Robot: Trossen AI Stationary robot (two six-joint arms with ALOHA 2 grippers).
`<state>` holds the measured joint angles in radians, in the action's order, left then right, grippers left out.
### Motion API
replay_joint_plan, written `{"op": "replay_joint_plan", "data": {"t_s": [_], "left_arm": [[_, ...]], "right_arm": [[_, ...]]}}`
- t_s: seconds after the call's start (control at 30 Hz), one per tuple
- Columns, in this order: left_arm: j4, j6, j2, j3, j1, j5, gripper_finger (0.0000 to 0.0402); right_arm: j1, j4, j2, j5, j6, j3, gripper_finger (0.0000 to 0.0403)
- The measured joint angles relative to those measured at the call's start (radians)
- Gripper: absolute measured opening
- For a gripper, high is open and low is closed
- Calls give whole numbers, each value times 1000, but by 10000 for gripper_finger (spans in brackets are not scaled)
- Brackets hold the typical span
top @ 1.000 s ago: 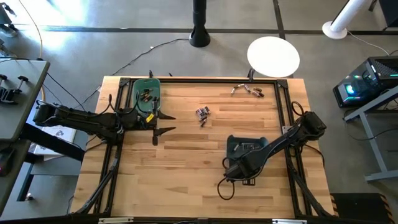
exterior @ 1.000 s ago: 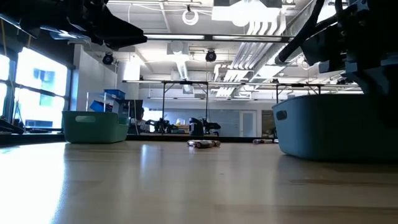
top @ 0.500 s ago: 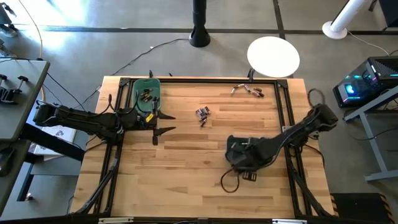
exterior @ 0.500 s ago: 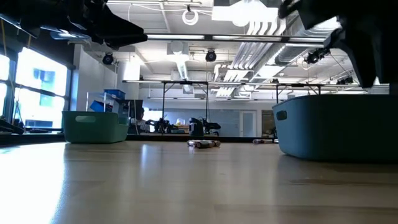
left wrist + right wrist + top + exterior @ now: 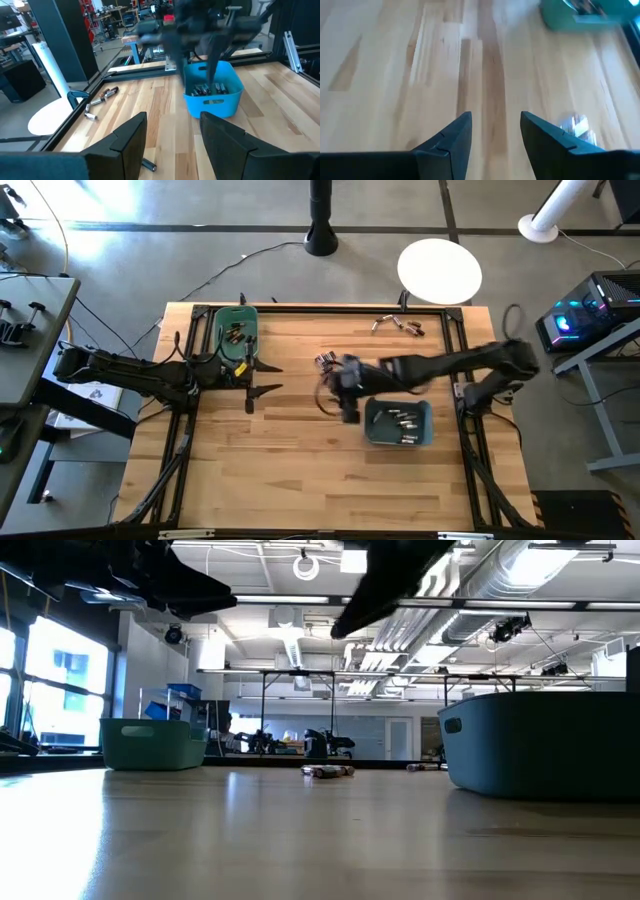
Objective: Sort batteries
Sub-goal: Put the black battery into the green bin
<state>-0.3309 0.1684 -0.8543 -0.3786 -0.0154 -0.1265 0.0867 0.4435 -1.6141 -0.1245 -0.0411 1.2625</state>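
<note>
Two pincers are mine: my right pincer (image 5: 345, 385) hangs with its fingers (image 5: 455, 137) spread apart and nothing between them, just beside the small cluster of loose batteries (image 5: 325, 362) lying on the wooden tabletop (image 5: 300, 470), while my left pincer (image 5: 265, 377) hangs with its fingers gaping and empty beside the green bin (image 5: 236, 332). More batteries lie inside the teal bin (image 5: 398, 423), which sits on the tabletop near that loose cluster, on the side toward my right arm's base. Others lie in the green bin, and a few more (image 5: 398, 325) lie at the tabletop's far edge beyond the teal bin.
</note>
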Motion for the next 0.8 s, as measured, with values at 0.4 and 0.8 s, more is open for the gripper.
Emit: {"op": "replay_joint_plan", "data": {"t_s": [0.4,0.8], "left_arm": [[47,0,0,0,0,0,176],[40,-5,0,0,0,-14,176]], "right_arm": [[-230,-163,-351,207,-431,-2,163],[-278,-118,-376,119,-470,-2,156]]}}
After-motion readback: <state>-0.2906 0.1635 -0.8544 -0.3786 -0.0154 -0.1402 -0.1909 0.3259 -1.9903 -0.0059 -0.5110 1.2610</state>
